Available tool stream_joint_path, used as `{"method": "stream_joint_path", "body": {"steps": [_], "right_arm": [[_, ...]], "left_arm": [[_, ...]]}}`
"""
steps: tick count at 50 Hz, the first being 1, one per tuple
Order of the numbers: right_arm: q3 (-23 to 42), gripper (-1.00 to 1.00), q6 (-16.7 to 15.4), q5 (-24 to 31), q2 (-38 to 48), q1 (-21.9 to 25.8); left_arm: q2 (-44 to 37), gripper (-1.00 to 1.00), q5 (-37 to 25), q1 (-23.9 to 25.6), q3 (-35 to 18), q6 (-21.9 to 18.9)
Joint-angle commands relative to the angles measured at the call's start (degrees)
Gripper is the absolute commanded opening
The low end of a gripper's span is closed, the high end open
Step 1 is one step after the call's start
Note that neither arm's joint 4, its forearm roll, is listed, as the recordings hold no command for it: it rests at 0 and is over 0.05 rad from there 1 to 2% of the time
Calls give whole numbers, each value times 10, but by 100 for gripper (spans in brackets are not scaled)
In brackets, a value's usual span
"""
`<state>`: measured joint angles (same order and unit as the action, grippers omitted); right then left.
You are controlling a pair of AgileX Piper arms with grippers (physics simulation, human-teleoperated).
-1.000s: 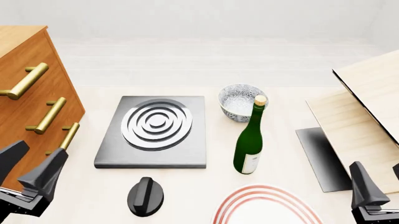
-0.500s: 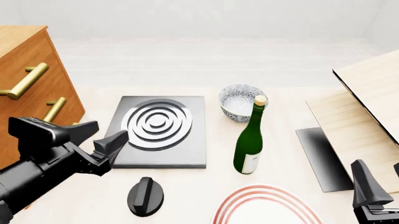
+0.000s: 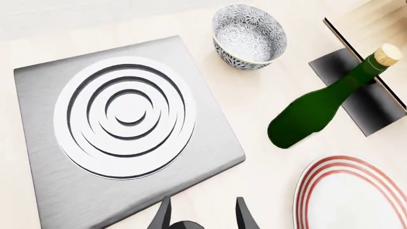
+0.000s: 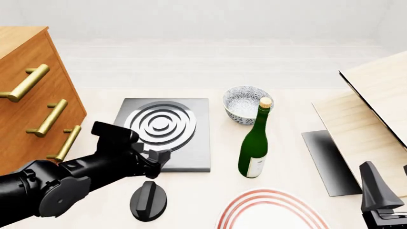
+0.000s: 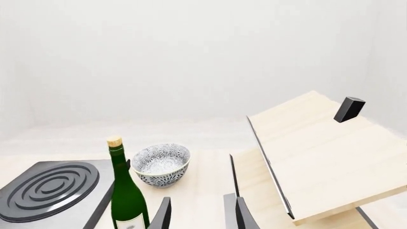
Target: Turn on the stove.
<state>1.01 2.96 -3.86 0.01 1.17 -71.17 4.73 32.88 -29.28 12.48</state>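
The stove (image 4: 160,135) is a flat dark-grey slab with one burner of silver rings, left of the table's middle; it also fills much of the left wrist view (image 3: 127,124). Its black round knob (image 4: 148,200) lies apart on the table, just in front of the slab. My left gripper (image 4: 157,161) hovers at the slab's front edge, a little beyond the knob; its fingertips (image 3: 164,214) stand apart with nothing between them. The knob's top shows at the bottom edge of the left wrist view. My right gripper (image 5: 198,214) is open and empty at the near right corner (image 4: 375,198).
A green bottle (image 4: 254,143) stands right of the stove, with a patterned bowl (image 4: 245,102) behind it. A red-ringed white plate (image 4: 273,212) lies at the front. A dark flat panel (image 4: 327,160) and wooden boards (image 4: 362,124) are at the right, a wooden drawer chest (image 4: 32,100) at the left.
My left arm has swung from the near left by the drawers forward and right, to the stove's front edge above the knob. The right arm has barely moved.
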Motion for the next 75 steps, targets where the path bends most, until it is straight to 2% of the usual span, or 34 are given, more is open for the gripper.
{"method": "stream_joint_path", "body": {"steps": [1,11,17,31,45,57,75], "right_arm": [[2,100,-3,-2,0,1],[-8,100,-3,-9,0,1],[-2,100,-5,-3,0,2],[0,100,-6,0,0,2],[1,100,-6,1,0,1],[-3,100,-6,-3,0,1],[-5,100,-5,-4,0,0]], "left_arm": [[-85,100,-27,11,-25,17],[-145,100,-8,-19,-22,7],[-178,100,21,-38,-12,-21],[-206,100,60,-66,3,-30],[-211,100,75,-71,20,-46],[-191,100,65,-88,29,-74],[-163,100,59,-103,46,-92]]}}
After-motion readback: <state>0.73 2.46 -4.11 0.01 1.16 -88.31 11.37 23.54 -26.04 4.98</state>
